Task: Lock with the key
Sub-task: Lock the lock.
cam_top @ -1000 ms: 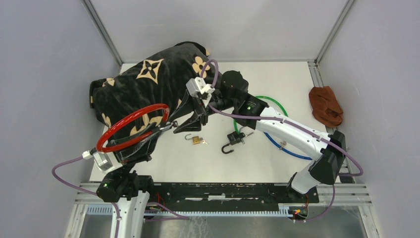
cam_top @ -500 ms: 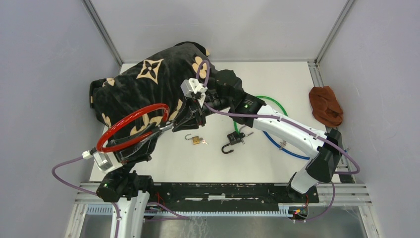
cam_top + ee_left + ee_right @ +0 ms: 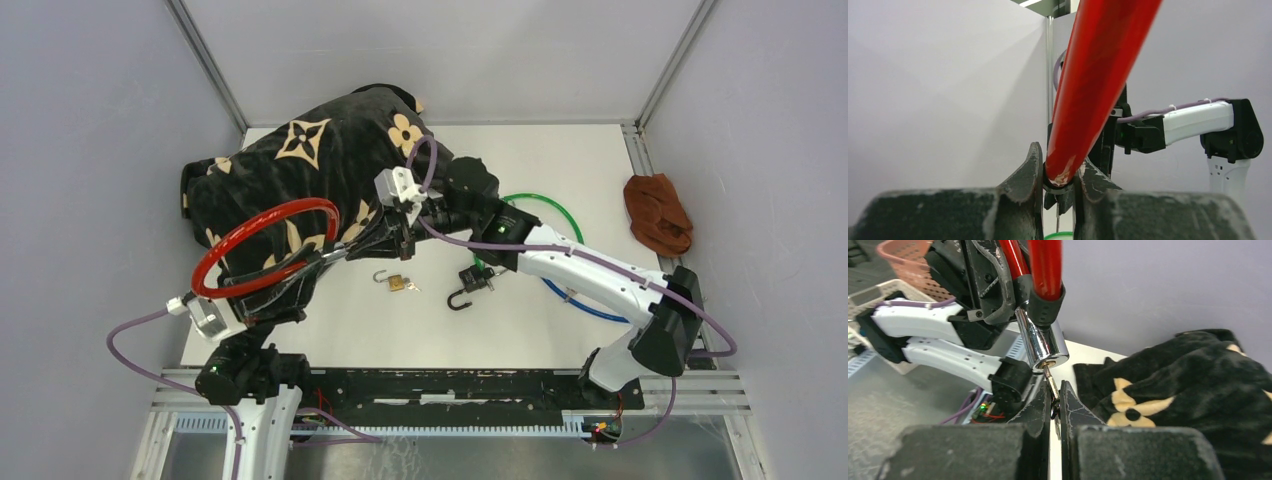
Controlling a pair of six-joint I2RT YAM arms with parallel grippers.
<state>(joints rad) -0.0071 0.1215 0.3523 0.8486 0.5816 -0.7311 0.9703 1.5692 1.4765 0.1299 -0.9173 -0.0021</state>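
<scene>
A red cable lock point(image 3: 232, 235) hangs as a loop over the table's left side. My left gripper point(image 3: 325, 258) is shut on the cable just above its black collar; the left wrist view shows the red cable point(image 3: 1098, 75) clamped between the jaws of the left gripper point(image 3: 1060, 175). The lock's chrome cylinder point(image 3: 1045, 345) points toward my right wrist camera. A thin key point(image 3: 1050, 382) sticks out of its face. My right gripper point(image 3: 1055, 395) is shut on that key, jaws nearly together. From above, the right gripper point(image 3: 368, 245) sits right beside the left one.
A black cloth with tan flowers point(image 3: 300, 160) lies behind the grippers. A small brass padlock point(image 3: 396, 283) and a black padlock with open shackle point(image 3: 473, 283) lie on the white table. Green point(image 3: 545, 205) and blue point(image 3: 575, 305) cables lie right. A brown cloth point(image 3: 657, 212) sits by the right wall.
My right gripper has closed from about half open onto the key. The right wrist shifted slightly near the lock end. The red loop has barely moved.
</scene>
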